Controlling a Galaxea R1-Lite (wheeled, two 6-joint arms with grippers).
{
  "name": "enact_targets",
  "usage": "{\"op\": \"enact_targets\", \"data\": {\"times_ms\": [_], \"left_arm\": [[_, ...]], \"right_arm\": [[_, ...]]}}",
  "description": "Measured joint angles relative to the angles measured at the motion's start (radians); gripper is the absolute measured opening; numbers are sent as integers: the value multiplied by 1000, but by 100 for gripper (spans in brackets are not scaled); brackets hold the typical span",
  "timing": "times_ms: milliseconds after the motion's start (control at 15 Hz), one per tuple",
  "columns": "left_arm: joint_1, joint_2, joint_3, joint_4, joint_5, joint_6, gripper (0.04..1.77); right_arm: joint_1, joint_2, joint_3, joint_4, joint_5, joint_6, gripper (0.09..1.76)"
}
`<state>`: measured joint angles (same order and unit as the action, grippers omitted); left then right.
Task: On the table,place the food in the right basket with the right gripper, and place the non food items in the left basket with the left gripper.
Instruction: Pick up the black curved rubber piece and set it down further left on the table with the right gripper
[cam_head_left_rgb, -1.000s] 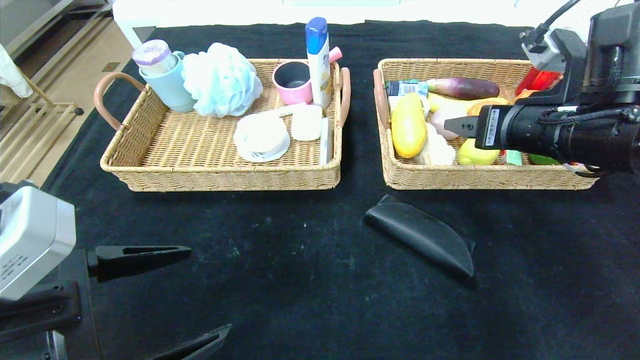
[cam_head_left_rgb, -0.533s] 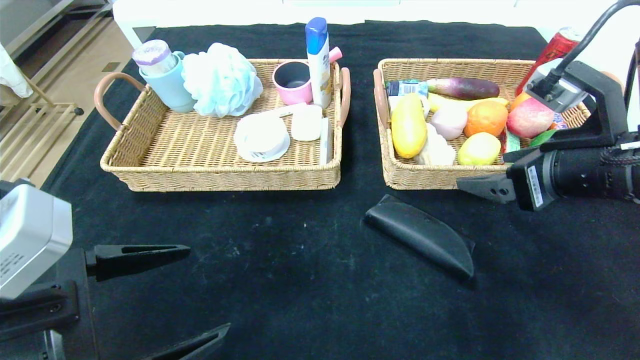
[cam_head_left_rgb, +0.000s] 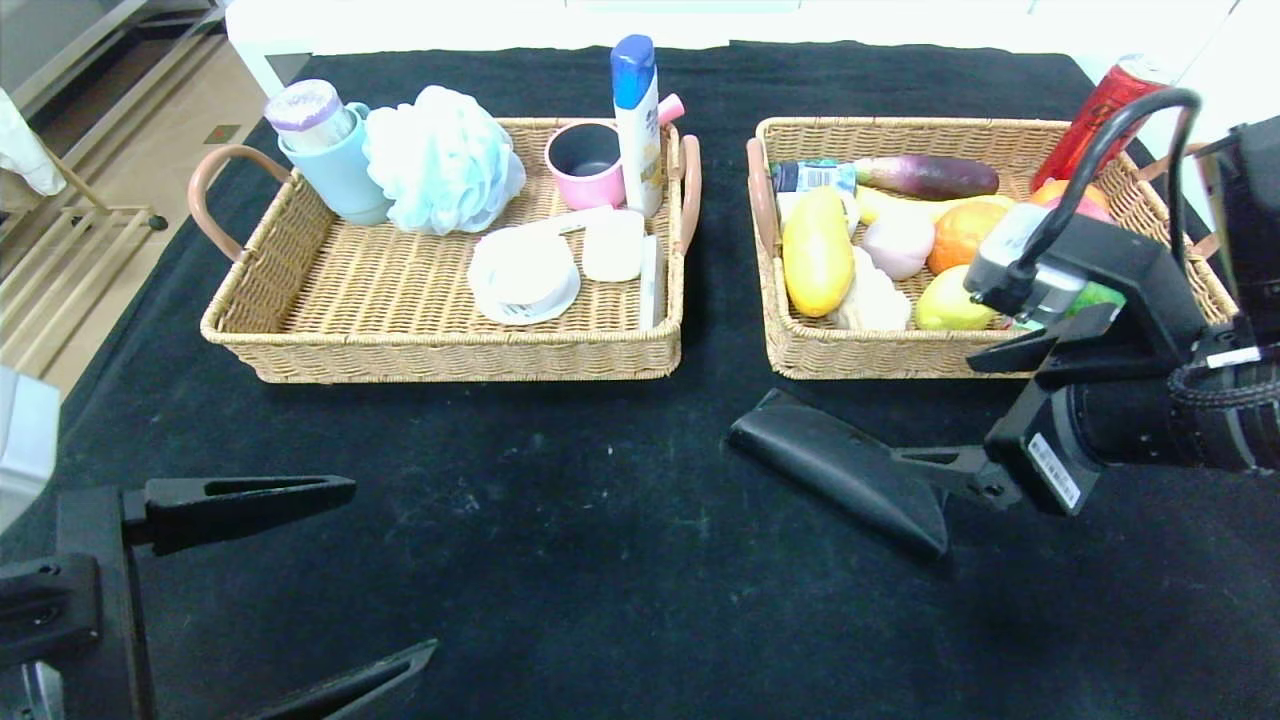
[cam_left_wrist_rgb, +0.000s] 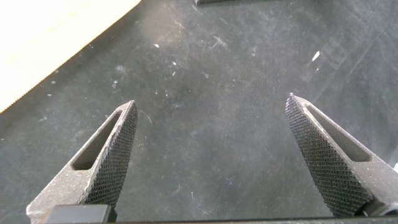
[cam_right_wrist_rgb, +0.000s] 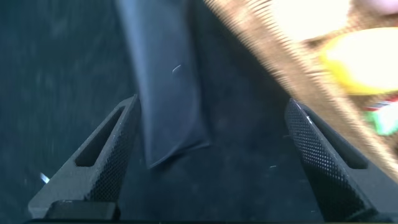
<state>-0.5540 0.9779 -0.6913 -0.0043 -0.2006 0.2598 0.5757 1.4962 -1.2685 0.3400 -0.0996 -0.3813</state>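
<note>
STEP: last non-food item pending | ITEM: black pouch on surface, before right basket | RIGHT: right gripper fingers spread, empty, beside pouch | LEFT: left gripper fingers spread, well apart | NEXT: right gripper to pouch, then left basket

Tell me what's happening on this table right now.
A two-armed robot is sorting items into two wicker baskets. The right basket holds the food, the left basket the toiletries. Only a black pouch lies on the black table. The right pincer is open beside the pouch, holding nothing. The left pincer is open and empty over the near left of the table.
</note>
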Motion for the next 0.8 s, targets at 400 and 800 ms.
{"op": "enact_targets", "data": {"times_ms": [400,800], "left_arm": [[0,-30,-11,1,4,0,172],[0,-49,-15,3,1,2,172]], "right_arm": [[107,105,-9,19,-149,-3,170],[163,165,-10,13,-228,7,170]]}}
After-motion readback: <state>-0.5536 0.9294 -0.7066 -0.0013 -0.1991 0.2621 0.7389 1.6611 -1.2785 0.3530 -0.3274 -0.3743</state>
